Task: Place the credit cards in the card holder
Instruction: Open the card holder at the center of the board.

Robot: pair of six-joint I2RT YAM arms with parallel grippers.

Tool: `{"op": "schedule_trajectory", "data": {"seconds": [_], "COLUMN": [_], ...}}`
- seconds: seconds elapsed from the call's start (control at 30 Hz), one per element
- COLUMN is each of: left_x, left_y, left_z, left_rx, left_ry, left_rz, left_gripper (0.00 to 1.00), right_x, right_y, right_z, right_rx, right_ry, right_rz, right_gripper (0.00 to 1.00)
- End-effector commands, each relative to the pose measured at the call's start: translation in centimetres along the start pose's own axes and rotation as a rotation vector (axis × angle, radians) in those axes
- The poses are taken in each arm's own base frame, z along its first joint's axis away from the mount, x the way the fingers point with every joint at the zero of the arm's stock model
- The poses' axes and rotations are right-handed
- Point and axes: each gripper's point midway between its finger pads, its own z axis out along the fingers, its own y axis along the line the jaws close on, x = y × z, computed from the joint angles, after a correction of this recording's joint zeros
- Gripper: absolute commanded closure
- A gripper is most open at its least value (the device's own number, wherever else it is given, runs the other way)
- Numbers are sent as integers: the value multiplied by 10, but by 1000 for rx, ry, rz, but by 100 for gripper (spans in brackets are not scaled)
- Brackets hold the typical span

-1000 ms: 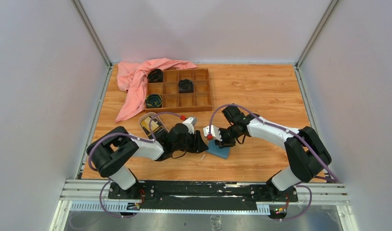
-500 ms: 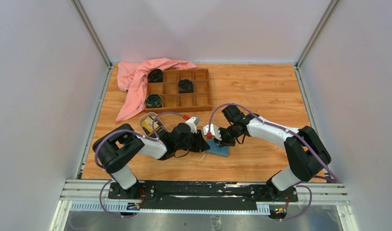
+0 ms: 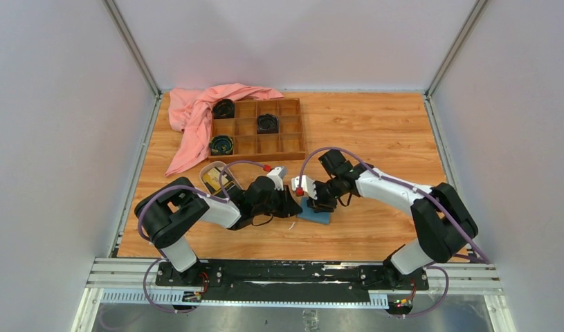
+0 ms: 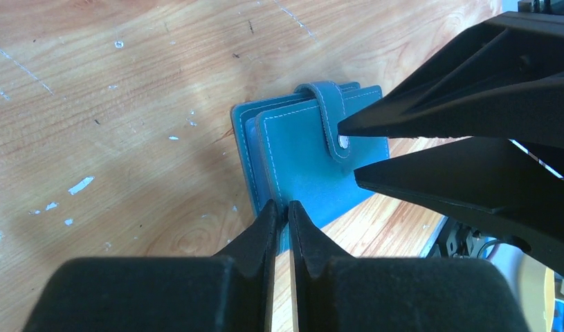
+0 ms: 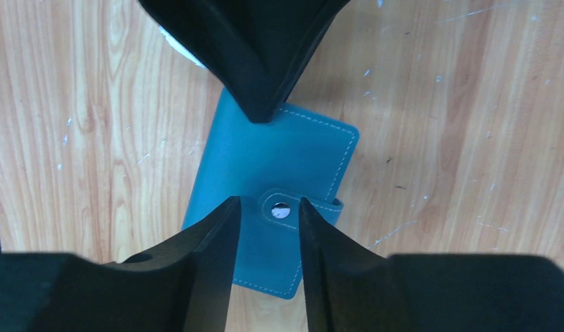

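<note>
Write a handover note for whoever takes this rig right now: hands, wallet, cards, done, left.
Left hand: closed to a sliver at the edge, facing it, of the small stitched blue folding wallet; I cannot tell whether it pinches that edge.
Right hand: open, fingers either side of the wallet's snap tab.
Wallet: flat on the wooden table, closed, tab snapped.
Thin yellow-gold and black plastic cards: in the small rounded dish behind the left arm.
Done: hands positioned at the wallet.
Left: unsnap, open, insert cards.
</note>
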Motion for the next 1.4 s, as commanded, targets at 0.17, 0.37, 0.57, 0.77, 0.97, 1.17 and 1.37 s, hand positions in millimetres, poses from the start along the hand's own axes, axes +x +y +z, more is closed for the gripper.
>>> {"op": "schedule_trajectory", "data": {"seconds": [0.17, 0.37, 0.57, 0.77, 0.97, 1.17, 1.37], "left_x": [9, 8, 8, 8, 9, 10, 13], "left_y": [3, 4, 4, 2, 3, 6, 6], "left_z": [-2, -5, -5, -6, -6, -8, -7], "left_rx": [-20, -30, -23, -8, -7, -17, -11], "left_ry": [18, 5, -1, -5, -10, -14, -2], "left_rz": [-3, -7, -15, -24, -28, -26, -22], "left_gripper": [100, 100, 100, 100, 100, 100, 100], "right_x": [-1, 5, 8, 19, 26, 22, 19], "right_y": [-8, -10, -6, -8, -10, -14, -18], "right_z": [10, 4, 5, 8, 8, 1, -4], "right_rx": [63, 81, 56, 54, 57, 86, 116], "right_ry": [56, 101, 125, 175, 215, 212, 209], "right_rz": [-28, -25, -6, 21, 26, 11, 2], "right_gripper": [57, 56, 52, 52, 63, 76, 88]}}
